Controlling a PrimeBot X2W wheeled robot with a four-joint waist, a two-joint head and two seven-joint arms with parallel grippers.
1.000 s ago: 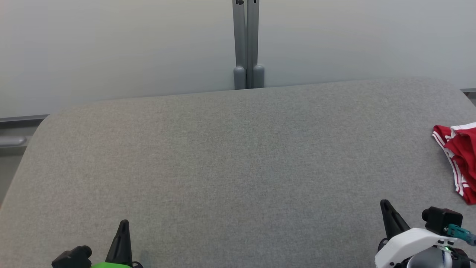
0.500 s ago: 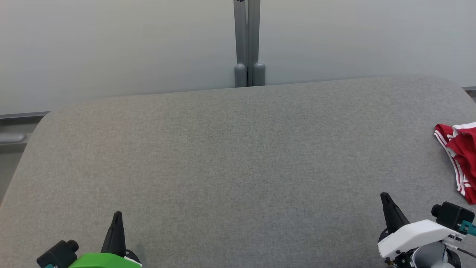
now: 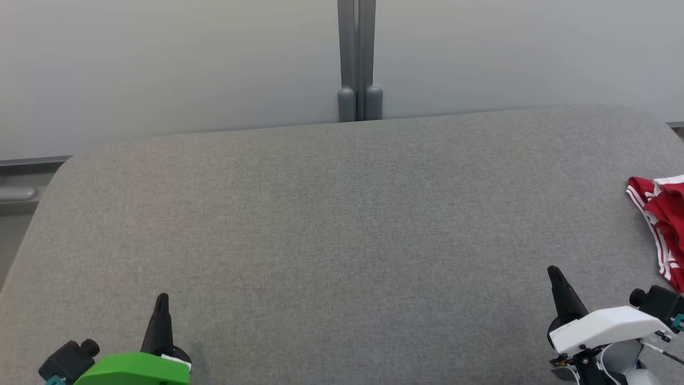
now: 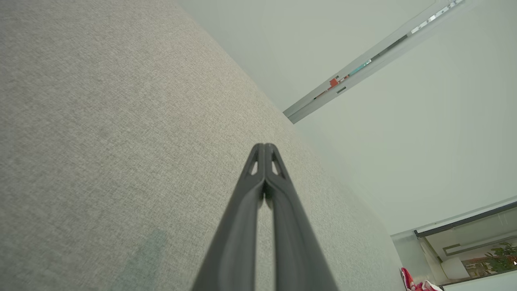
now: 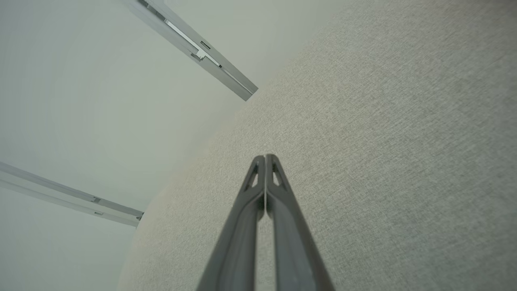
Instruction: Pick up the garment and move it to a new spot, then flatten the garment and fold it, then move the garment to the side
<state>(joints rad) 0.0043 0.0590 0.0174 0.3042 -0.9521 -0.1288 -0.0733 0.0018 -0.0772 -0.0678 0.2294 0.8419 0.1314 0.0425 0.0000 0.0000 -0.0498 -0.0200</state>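
The garment (image 3: 662, 224) is red with white stripes and lies bunched at the far right edge of the grey table (image 3: 342, 224), cut off by the head view's border; a small red bit of the garment (image 4: 408, 279) also appears low in the left wrist view. My left gripper (image 3: 161, 300) stands shut at the lower left, holding nothing. My right gripper (image 3: 553, 272) is shut at the lower right, left of and nearer than the garment, apart from it. The left gripper (image 4: 264, 147) and the right gripper (image 5: 265, 157) have their fingertips pressed together over bare cloth.
A pale partition wall with a grey post (image 3: 357, 59) runs behind the table's far edge. The table's rounded corners fall away at the left (image 3: 59, 171) and at the back right (image 3: 657, 120).
Both grippers have risen a little higher in the head view, and the left one has shifted slightly left. Both stay shut, and the garment lies as before.
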